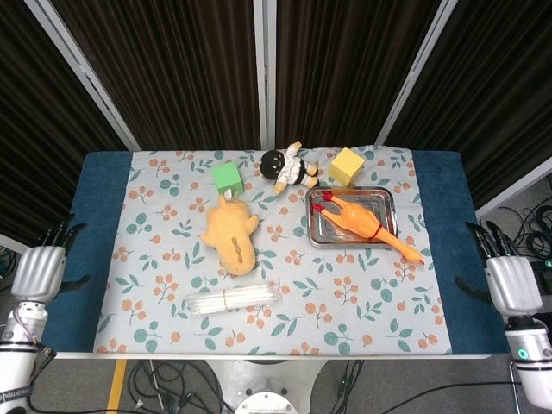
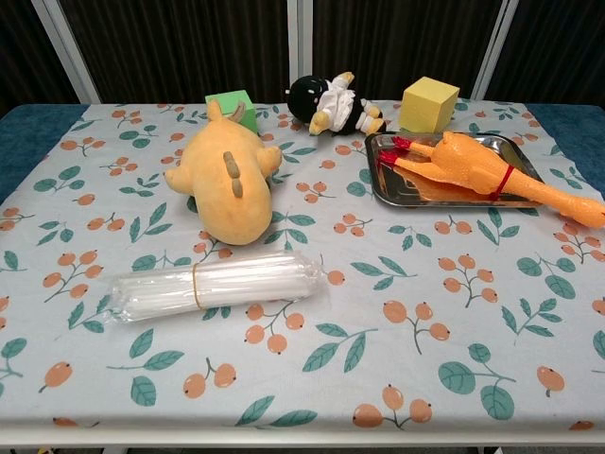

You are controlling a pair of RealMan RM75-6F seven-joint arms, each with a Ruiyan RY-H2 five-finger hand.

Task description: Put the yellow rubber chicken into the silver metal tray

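Note:
The yellow rubber chicken lies in the silver metal tray, its red feet at the tray's left end and its long neck and head sticking out over the right rim onto the cloth. My left hand hangs off the table's left edge, fingers apart and holding nothing. Off the right edge is my right hand, also spread and empty. Neither hand shows in the chest view.
An orange plush animal lies mid-table. A bundle of clear straws sits near the front. At the back stand a green block, a black-and-white doll and a yellow block.

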